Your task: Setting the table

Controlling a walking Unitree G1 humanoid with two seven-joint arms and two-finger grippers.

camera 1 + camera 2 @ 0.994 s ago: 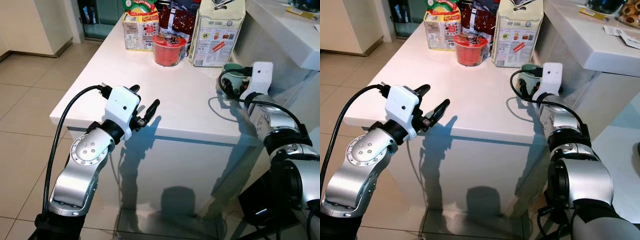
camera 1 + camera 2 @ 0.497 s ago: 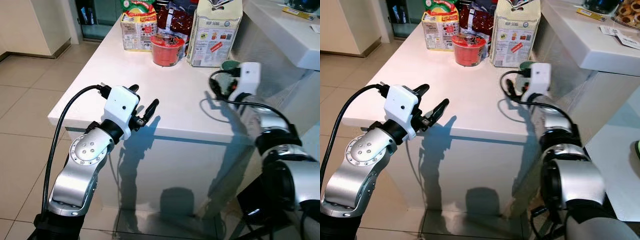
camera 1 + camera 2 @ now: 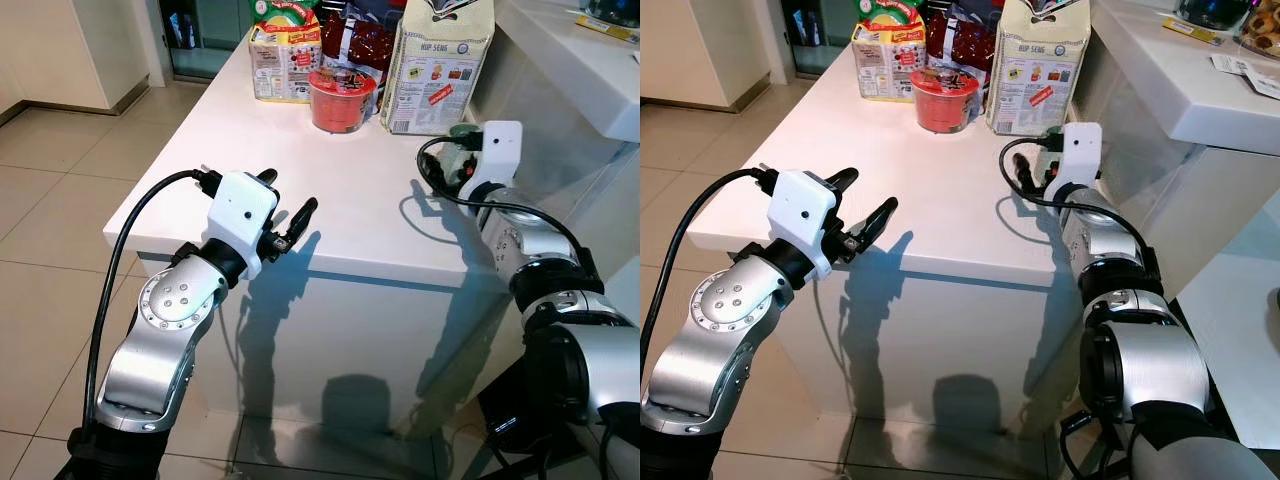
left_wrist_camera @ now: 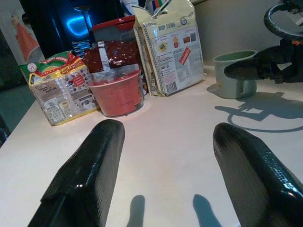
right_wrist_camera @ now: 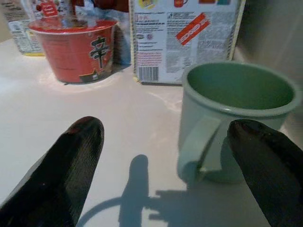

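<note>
pale green ceramic mug (image 5: pixel 232 118) on the white table (image 3: pixel 250 150) now sits by the right gripper (image 5: pixel 165 156), whose released jaws have moved left, away from it. left gripper (image 4: pixel 161 170) stays parked at the table edge, jaws released too, so no grasp looks imminent.

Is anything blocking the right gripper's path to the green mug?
Nothing visible. The right gripper is open and faces the green mug, handle toward it, with bare white table between. The red noodle cup and the flour bag stand off to the side and behind.

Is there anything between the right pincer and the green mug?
No. In the right wrist view, only bare white tabletop lies between the open right pincer and the green mug.
</note>
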